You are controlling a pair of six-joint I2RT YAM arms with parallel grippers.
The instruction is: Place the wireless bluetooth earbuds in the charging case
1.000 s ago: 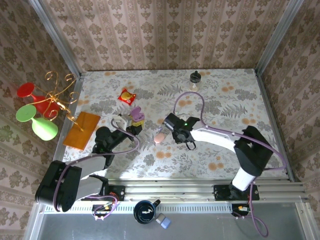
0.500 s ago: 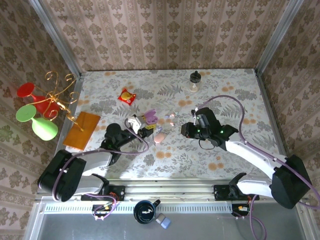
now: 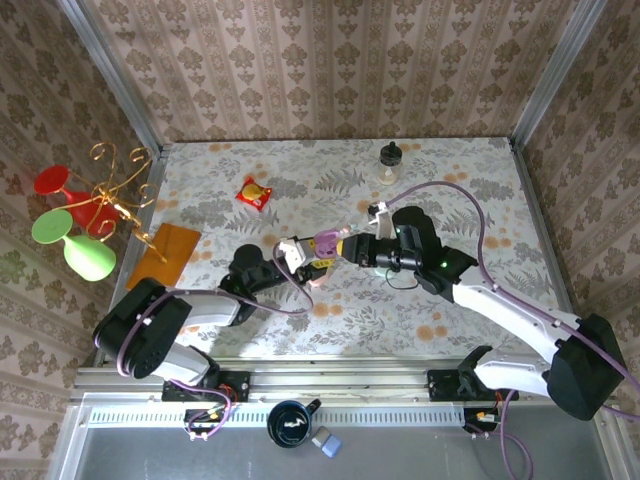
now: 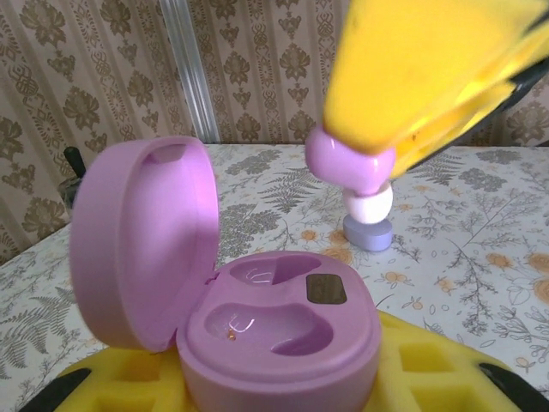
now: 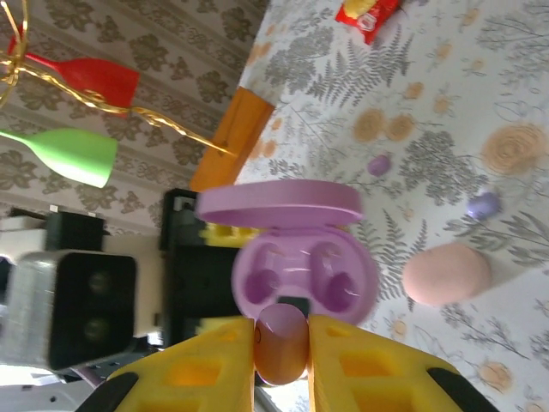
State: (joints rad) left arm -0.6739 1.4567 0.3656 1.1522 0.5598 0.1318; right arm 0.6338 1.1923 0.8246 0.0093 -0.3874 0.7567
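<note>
My left gripper point(image 3: 303, 250) is shut on an open lilac charging case point(image 3: 325, 243), held off the table. In the left wrist view the case point(image 4: 283, 330) has its lid point(image 4: 141, 232) tipped back and both wells empty. My right gripper point(image 3: 347, 247) is shut on a lilac earbud point(image 5: 281, 343), just in front of the case point(image 5: 304, 273). That bud point(image 4: 347, 165) hangs above the case's far edge, under a yellow finger point(image 4: 420, 69). Two more small buds point(image 5: 379, 164) point(image 5: 483, 204) lie on the table.
A closed pink case point(image 3: 318, 275) lies on the table below the held case. A red snack packet point(image 3: 253, 192), an orange-brown wooden board and a small bottle point(image 3: 390, 160) sit farther off. A gold stand with red and green goblets point(image 3: 75, 215) is at the left.
The left gripper has carried the open case to the right. The right gripper, which had pulled back to the right, has swung left to the case with the bud.
</note>
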